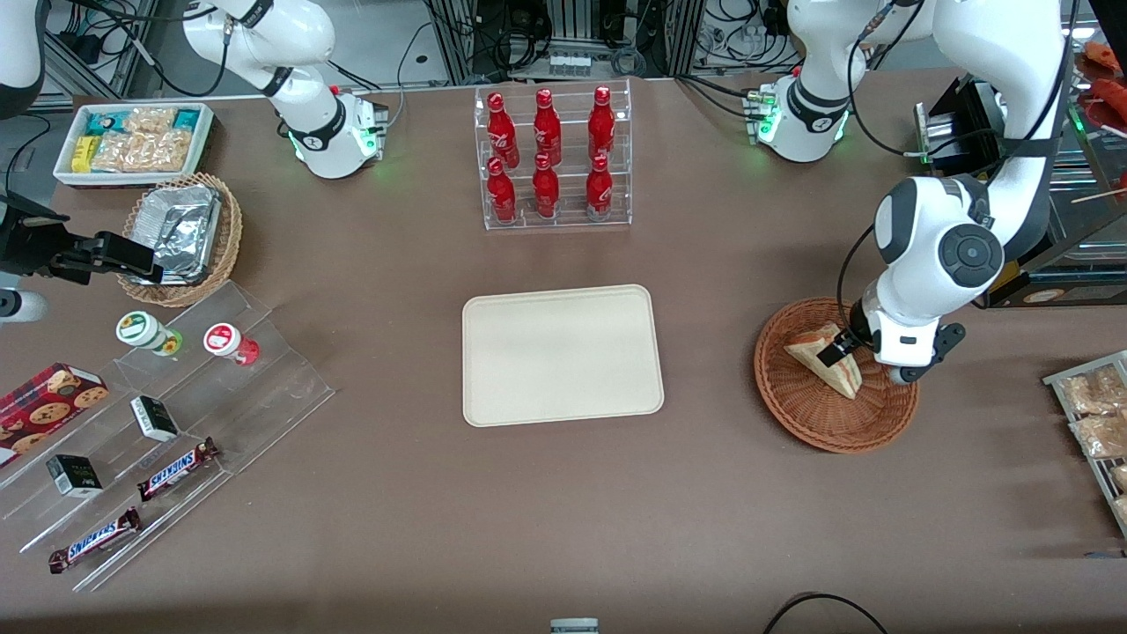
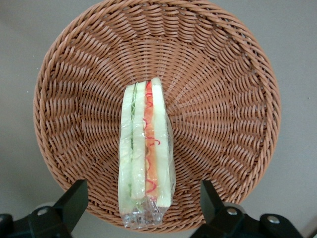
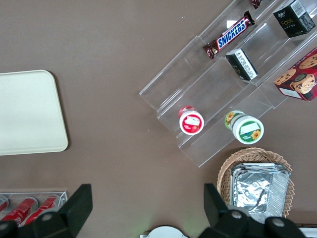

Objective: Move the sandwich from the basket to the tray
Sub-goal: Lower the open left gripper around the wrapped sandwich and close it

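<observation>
Brown table [image 1: 352, 528] (matte, evenly lit); tangled black cables [image 1: 493, 35] above its edge.

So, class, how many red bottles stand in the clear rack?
6: three red bottles on the upper shelf, three on the lower. The tool hangs open over the wicker basket.

— What colours here?
— A reddish-brown woven wicker basket [image 2: 223, 99] holding a pale white triangular sandwich [image 2: 146, 153] striped red, orange, green; the black-fingered gripper [image 1: 847, 348] above it; frame centre, a plain cream-beige rectangular tray [image 1: 562, 354].
</observation>
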Controlling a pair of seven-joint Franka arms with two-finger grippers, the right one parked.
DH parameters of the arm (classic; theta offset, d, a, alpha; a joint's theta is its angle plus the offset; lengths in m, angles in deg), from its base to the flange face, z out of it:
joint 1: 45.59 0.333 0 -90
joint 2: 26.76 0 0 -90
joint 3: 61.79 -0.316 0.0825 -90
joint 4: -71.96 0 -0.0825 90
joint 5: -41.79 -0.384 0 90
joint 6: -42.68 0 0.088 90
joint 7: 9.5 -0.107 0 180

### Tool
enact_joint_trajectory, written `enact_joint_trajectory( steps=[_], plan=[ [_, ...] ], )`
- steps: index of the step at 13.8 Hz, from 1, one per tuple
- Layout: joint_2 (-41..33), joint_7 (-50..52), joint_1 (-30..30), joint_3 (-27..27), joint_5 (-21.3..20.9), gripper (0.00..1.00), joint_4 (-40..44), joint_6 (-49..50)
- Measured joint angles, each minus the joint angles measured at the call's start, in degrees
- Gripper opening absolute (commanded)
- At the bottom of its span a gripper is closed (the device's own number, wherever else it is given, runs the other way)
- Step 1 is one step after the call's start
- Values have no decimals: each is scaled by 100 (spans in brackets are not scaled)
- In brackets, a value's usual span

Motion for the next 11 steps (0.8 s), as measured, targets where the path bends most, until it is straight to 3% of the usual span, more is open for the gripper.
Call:
enact_joint_trajectory(
  steps=[11],
  plan=[
    [6, 368, 4, -5, 7, 100, -940, -1345]
  ],
)
